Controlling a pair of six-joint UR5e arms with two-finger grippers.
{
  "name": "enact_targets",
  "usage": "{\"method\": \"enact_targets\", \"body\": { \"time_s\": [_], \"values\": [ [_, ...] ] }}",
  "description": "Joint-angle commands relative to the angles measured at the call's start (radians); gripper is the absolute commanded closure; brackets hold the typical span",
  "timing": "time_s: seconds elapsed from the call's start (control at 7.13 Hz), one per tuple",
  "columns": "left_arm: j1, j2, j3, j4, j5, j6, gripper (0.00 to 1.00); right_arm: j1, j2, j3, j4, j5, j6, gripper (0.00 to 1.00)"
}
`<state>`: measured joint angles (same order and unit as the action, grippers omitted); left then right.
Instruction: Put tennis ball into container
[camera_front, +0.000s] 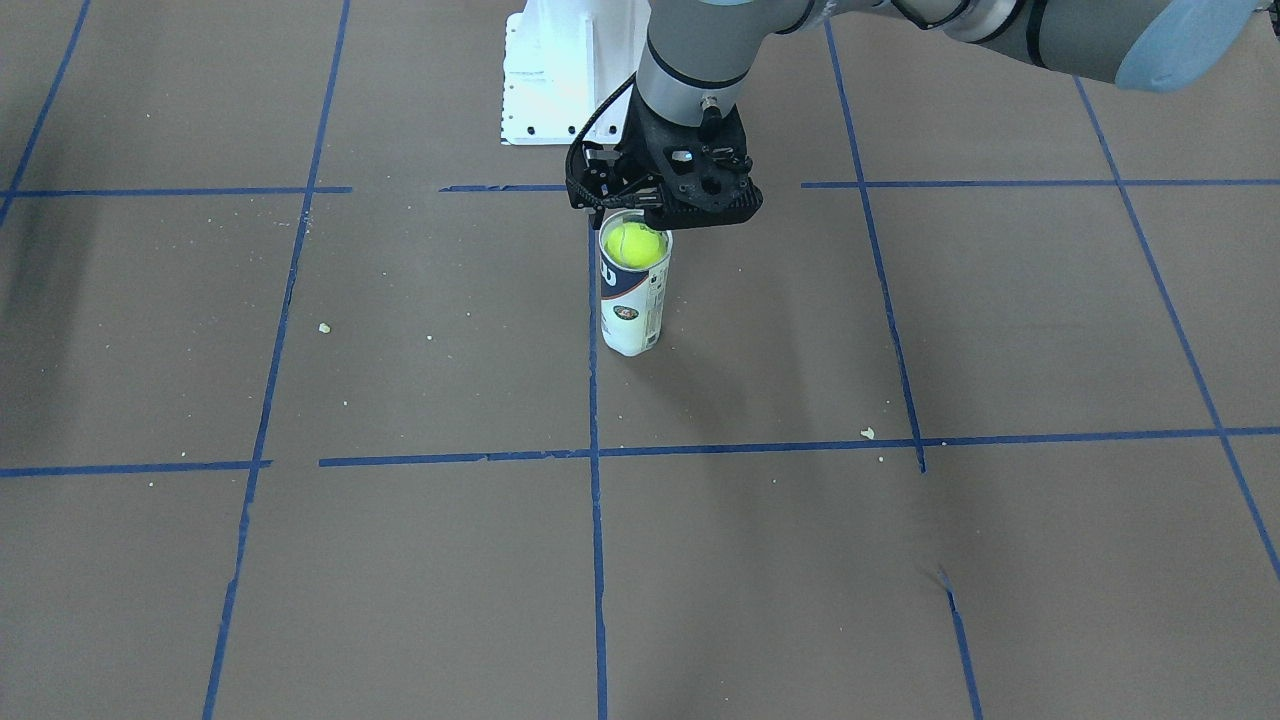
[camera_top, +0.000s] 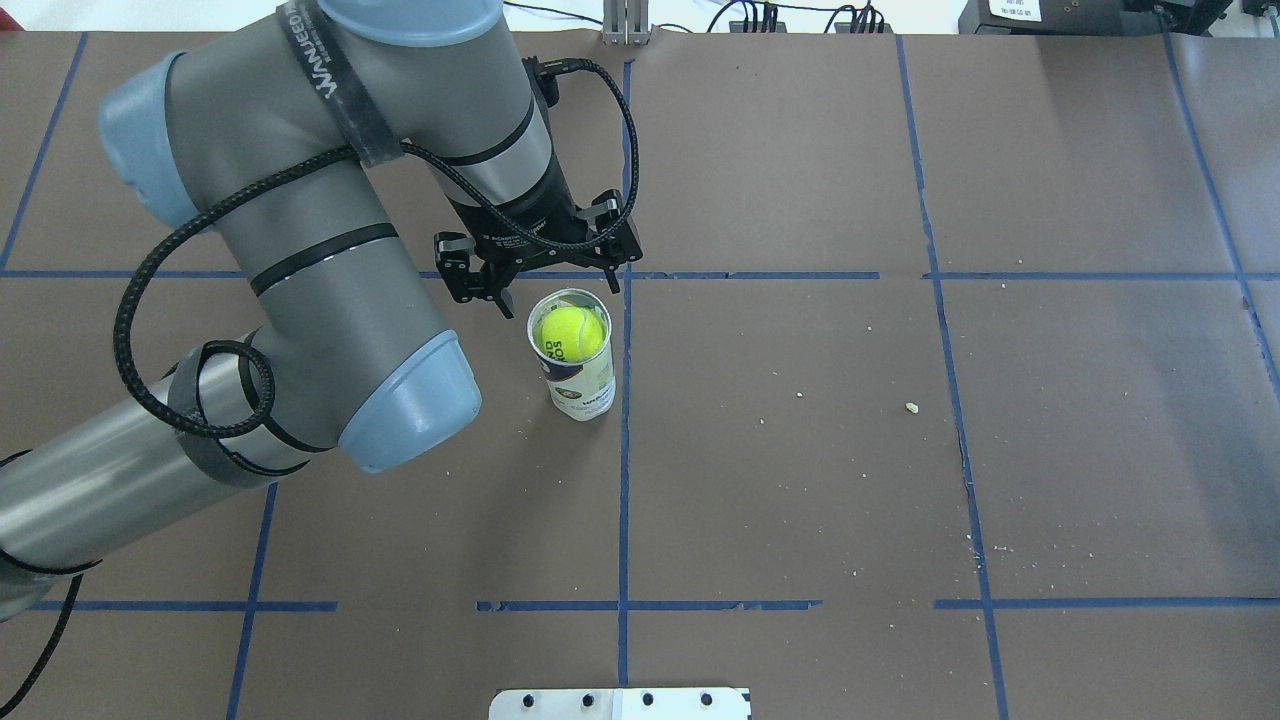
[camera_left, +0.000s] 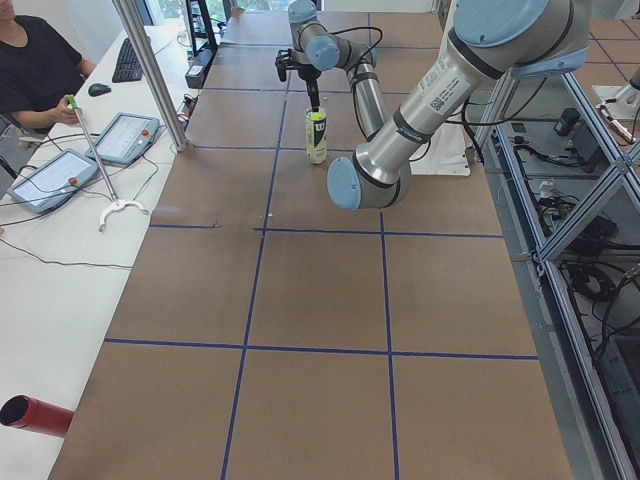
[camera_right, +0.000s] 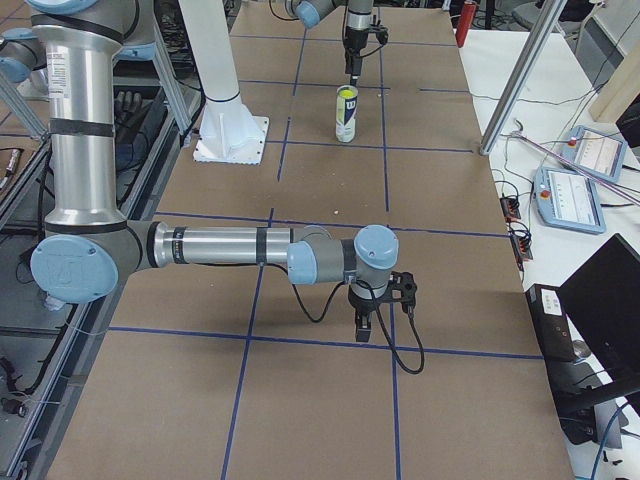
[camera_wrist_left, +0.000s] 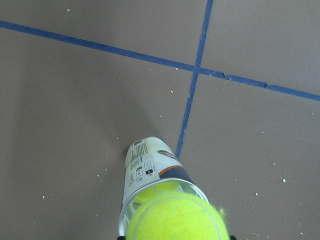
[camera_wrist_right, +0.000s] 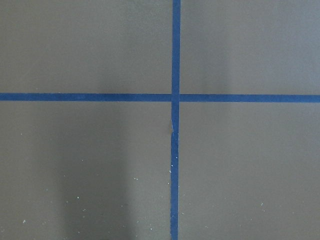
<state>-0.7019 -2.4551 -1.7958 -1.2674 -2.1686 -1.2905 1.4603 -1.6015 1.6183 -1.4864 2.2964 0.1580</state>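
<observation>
- Container (camera_front: 632, 310): upright on the table (camera_front: 900, 330).
- Tennis ball (camera_front: 633, 244): in the container's mouth, at its top.
- Left gripper (camera_front: 640, 205): directly above the container.
- Pedestal (camera_front: 560, 80): behind the container, robot's side.
- Right gripper (camera_right: 378, 305): well apart from the container, toward the table's right end.

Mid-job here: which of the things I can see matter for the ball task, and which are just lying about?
Job: tennis ball, seated in the mouth of the container; left gripper, open just above it.
Lying about: white pedestal; pale crumbs on the table; red tube beside it.
</observation>
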Motion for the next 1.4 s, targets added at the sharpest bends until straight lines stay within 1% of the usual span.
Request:
{"method": "enact_targets", "body": {
  "time_s": [0.0, 0.14, 0.28, 0.42, 0.56, 0.84, 0.98, 1.26],
  "values": [
    [-0.007, 0.008, -0.064, 0.019, 0.004, 0.0, 0.0, 0.0, 0.0, 0.0, 0.0, 0.0, 0.0, 0.0],
    [-0.011, 0.063, -0.153, 0.032, 0.007, 0.01, 0.0, 0.0, 0.0, 0.0, 0.0, 0.0, 0.0, 0.0],
    [-0.059, 0.121, -0.227, 0.036, 0.007, 0.078, 0.0, 0.0, 0.0, 0.0, 0.0, 0.0, 0.0, 0.0],
    [-0.147, 0.143, -0.231, 0.051, 0.007, 0.182, 0.0, 0.0, 0.0, 0.0, 0.0, 0.0, 0.0, 0.0],
    [-0.235, 0.186, -0.231, 0.06, 0.004, 0.359, 0.0, 0.0, 0.0, 0.0, 0.0, 0.0, 0.0, 0.0],
    [-0.336, 0.305, -0.217, 0.059, -0.005, 0.665, 0.0, -0.002, 0.0, 0.0, 0.0, 0.0, 0.0, 0.0],
    [-0.387, 0.414, -0.203, 0.043, -0.008, 0.845, 0.0, 0.0, 0.0, 0.0, 0.0, 0.0, 0.0, 0.0],
    [-0.514, 0.584, -0.085, -0.138, -0.013, 1.038, 0.0, 0.0, 0.0, 0.0, 0.0, 0.0, 0.0, 0.0]
  ]
}}
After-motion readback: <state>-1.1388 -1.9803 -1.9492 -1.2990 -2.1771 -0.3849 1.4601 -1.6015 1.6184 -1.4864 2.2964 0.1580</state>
